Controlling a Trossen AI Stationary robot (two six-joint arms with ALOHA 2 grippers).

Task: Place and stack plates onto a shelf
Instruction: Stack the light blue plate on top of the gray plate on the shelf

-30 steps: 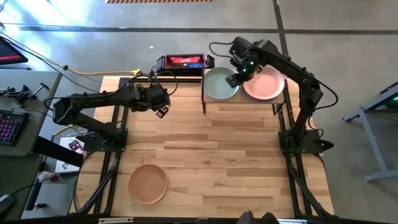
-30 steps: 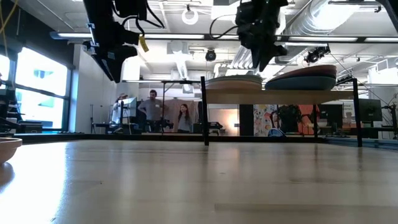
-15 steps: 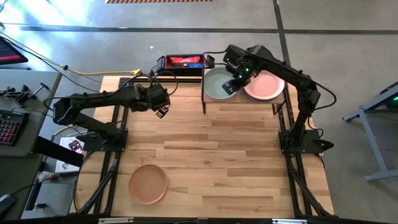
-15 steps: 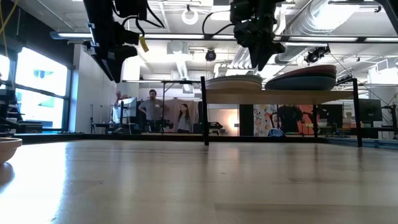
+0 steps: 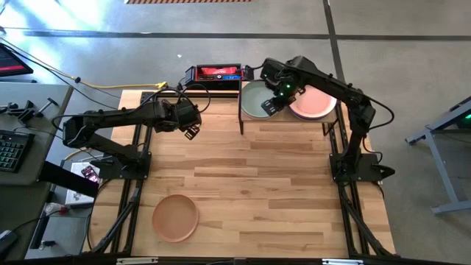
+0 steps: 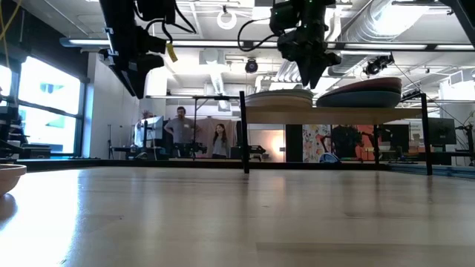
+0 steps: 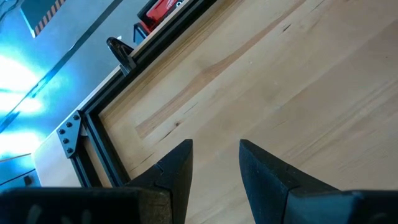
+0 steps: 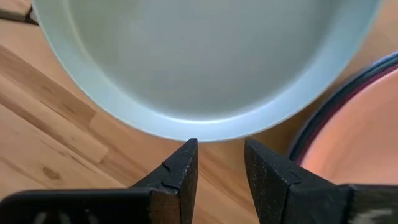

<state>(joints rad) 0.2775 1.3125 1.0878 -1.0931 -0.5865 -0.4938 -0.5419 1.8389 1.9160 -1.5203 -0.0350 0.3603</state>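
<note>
The right pincer (image 5: 270, 104) hangs over the shelf (image 5: 250, 122), fingers slightly parted with nothing between them, just at the near rim of the sage green plate (image 5: 256, 101). The pink plate (image 5: 318, 103) sits beside it atop a stack whose lower plates are mostly hidden. The left pincer (image 5: 193, 132) waits over the surface (image 5: 250, 184), parted and empty. A peach plate (image 5: 175, 217) lies well apart near the front.
</note>
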